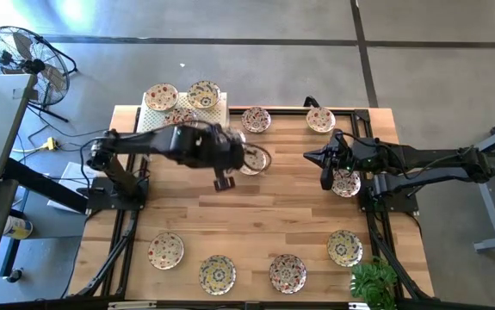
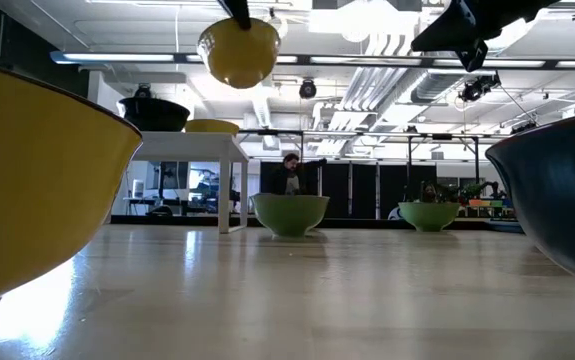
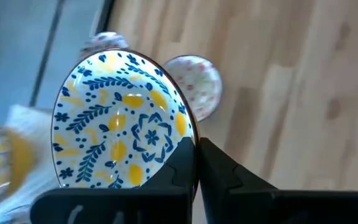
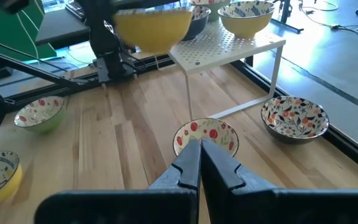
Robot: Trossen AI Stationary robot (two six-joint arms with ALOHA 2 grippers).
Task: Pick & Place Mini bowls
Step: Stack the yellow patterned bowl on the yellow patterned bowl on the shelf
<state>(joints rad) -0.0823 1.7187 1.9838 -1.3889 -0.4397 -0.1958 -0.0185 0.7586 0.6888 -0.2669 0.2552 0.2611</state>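
I count approx. 11 mini bowls (image 1: 166,251) in the high view: 4 in a row along the near table (image 1: 256,220) edge, 2 clear on the white perforated rack (image 1: 221,110) at far left plus 1 more half hidden by the left arm, 2 on the far wood, 1 under the right arm, 1 lifted. Count is approx.; the arms cover part of the rack.

Left gripper (image 3: 195,163) is up above table centre-left, fingers clamped tight on the rim of the lifted bowl (image 3: 121,120); inside is white w/ blue leaves and yellow spots, outside yellow, glazed, round, tilted. In the low view it hangs clear of the table.

Right gripper (image 4: 200,155) hovers at the right side, fingers pressed together, holding nothing. A red-flowered bowl (image 4: 206,135) sits just beyond its tips; a bowl w/ orange and dark flowers (image 4: 294,118) lies beside the rack leg.

Table is pale wood planks. A fan (image 1: 25,62) stands on the floor far left; a green plant (image 1: 374,282) at the near right corner is cut off.
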